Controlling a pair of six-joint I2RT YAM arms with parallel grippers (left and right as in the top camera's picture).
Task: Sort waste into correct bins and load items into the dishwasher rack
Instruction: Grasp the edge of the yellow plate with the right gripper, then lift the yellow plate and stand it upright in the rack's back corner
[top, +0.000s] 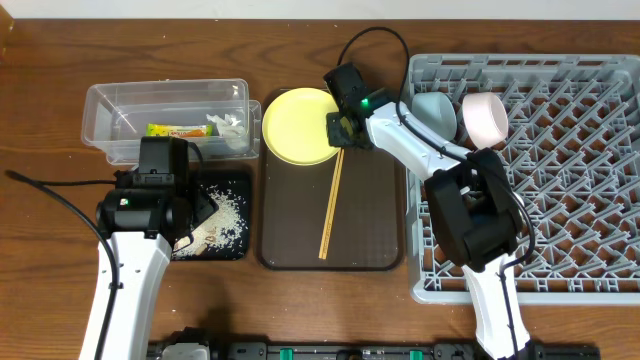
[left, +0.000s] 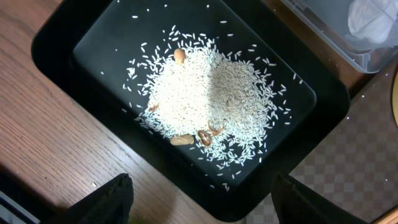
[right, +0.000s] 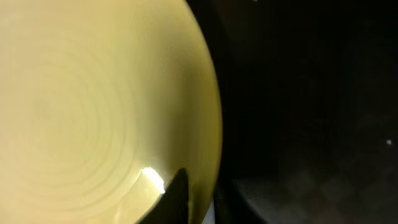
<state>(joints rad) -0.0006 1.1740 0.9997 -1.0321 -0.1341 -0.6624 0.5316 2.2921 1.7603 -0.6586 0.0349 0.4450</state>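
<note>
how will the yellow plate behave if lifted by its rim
The yellow plate looks rigid, so it should probably lift without flexing. Its glossy surface shows glare, so a rim pinch may slip. Flat and shallow, it likely slides rather than rolls if pushed.

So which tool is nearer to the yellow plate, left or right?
Right. The right tool is at the yellow plate's rim; the left tool hovers over the black tray, apart from the plate.
</note>
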